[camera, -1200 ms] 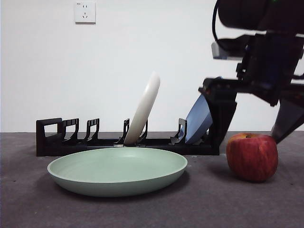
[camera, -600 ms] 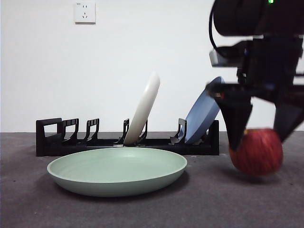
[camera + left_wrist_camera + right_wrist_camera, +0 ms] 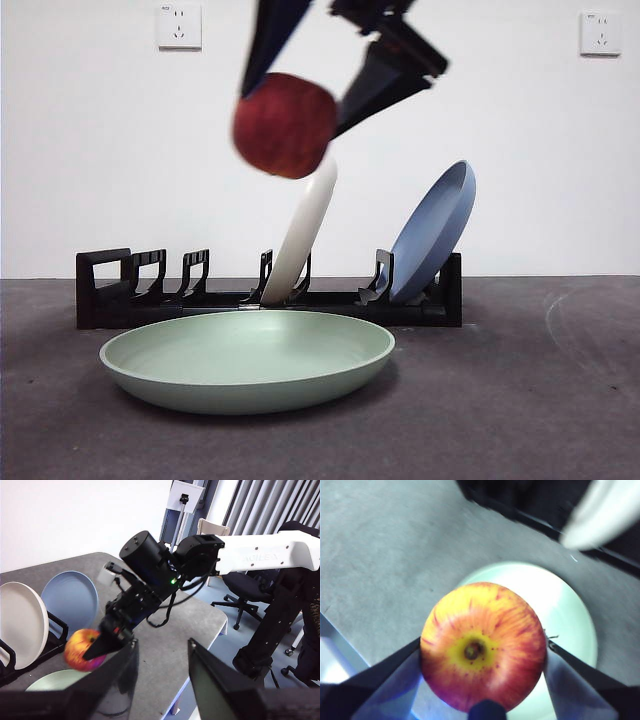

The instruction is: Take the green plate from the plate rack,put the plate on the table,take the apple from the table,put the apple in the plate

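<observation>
- Long, low black plastic plate rack [image 3: 150, 300] standing at the far side of the dark grey mottled worktop [image 3: 520, 400], loop handle at the 9 o'clock end, several slots free.
- Wide, shallow, matte mint-green round plate [image 3: 247, 360] lying flat on the worktop just in front of the rack, nothing in it yet; seen as a pale disc directly under the fruit in the right wrist view [image 3: 570, 610].
- Big, blocky red apple with a yellow patch round its stem dimple [image 3: 284, 124] held high in the air, above the plate and a little toward its 12 o'clock edge, clear of everything below.
- Right gripper [image 3: 482, 652] clamped on the apple, one black jaw on each flank at the widest part, stem dimple facing the camera.
- Judged firm, smooth-skinned and fairly heavy for its size: likely to roll once freed, prone to bruising if dropped, so best lowered close to the plate's centre before letting go; hold across the equator looks sound.
- Cream-white round plate [image 3: 305, 228] leaning upright in the rack, directly behind and below the apple.
- Blue round plate [image 3: 432, 232] tilted in the rack toward 3 o'clock.
- Left gripper [image 3: 162, 680] waiting well off to the side, jaws apart, holding nothing.
</observation>
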Controlling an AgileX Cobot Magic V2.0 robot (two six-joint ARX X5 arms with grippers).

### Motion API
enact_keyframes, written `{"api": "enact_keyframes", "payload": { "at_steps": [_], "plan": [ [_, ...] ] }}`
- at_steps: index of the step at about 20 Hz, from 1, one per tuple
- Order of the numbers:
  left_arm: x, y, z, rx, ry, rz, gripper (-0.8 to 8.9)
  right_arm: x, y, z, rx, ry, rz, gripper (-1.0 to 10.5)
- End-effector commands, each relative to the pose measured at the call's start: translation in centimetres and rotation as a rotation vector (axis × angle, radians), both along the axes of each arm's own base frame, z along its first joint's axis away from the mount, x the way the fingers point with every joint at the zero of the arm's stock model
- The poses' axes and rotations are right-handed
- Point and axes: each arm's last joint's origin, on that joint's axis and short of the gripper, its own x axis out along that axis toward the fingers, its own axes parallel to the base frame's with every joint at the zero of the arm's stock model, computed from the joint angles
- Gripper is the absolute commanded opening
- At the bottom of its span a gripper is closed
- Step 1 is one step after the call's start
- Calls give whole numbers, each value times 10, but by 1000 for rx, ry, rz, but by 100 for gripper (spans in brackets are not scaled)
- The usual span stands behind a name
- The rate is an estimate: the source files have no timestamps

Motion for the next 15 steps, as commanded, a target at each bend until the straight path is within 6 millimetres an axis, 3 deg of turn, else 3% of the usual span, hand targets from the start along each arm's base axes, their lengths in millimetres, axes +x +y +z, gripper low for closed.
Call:
{"api": "enact_keyframes", "payload": {
  "at_steps": [1,8,15],
  "plan": [
    [1,-2,0,-5,7,4,165,2,14,-14,-45,-6,1,-12],
    [3,-6,-1,8,15,4,165,18,37,-68,-175,80,-19,-12],
    [5,-10,-1,23,25,4,165,24,44,-98,-249,127,-23,-12]
  ]
}}
